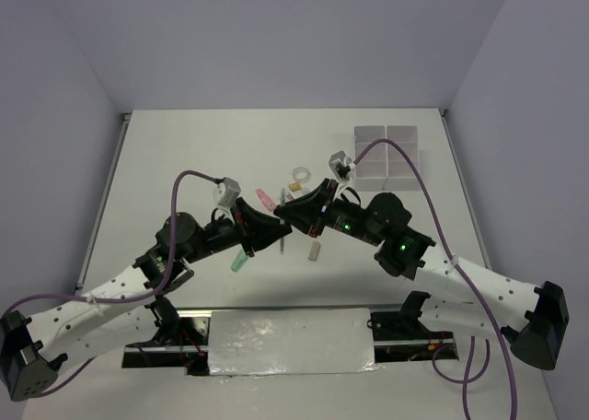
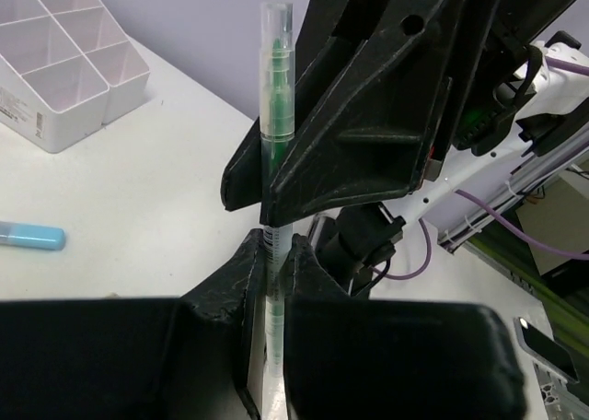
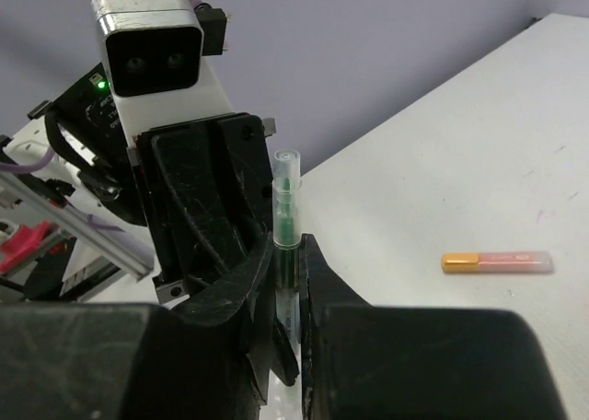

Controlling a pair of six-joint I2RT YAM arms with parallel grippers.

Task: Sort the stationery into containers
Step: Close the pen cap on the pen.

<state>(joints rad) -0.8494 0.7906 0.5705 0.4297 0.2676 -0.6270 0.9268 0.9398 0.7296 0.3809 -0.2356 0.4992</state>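
Note:
A thin green pen with a clear cap (image 2: 274, 116) is clamped by both grippers at once, above the middle of the table. My left gripper (image 2: 274, 245) is shut on its lower white barrel. My right gripper (image 3: 287, 250) is shut on the same pen (image 3: 287, 199) just below the cap. In the top view the two grippers meet nose to nose, left gripper (image 1: 270, 223) against right gripper (image 1: 294, 215). The divided white container (image 1: 388, 151) stands at the back right, also in the left wrist view as the container (image 2: 55, 79).
Loose stationery lies around the grippers: a pink stick (image 1: 266, 199), a white tape ring (image 1: 299, 174), a green stick (image 1: 241, 260) and a pale stick (image 1: 314, 250). A blue stick (image 2: 32, 237) and an orange stick (image 3: 497, 262) lie on the white table.

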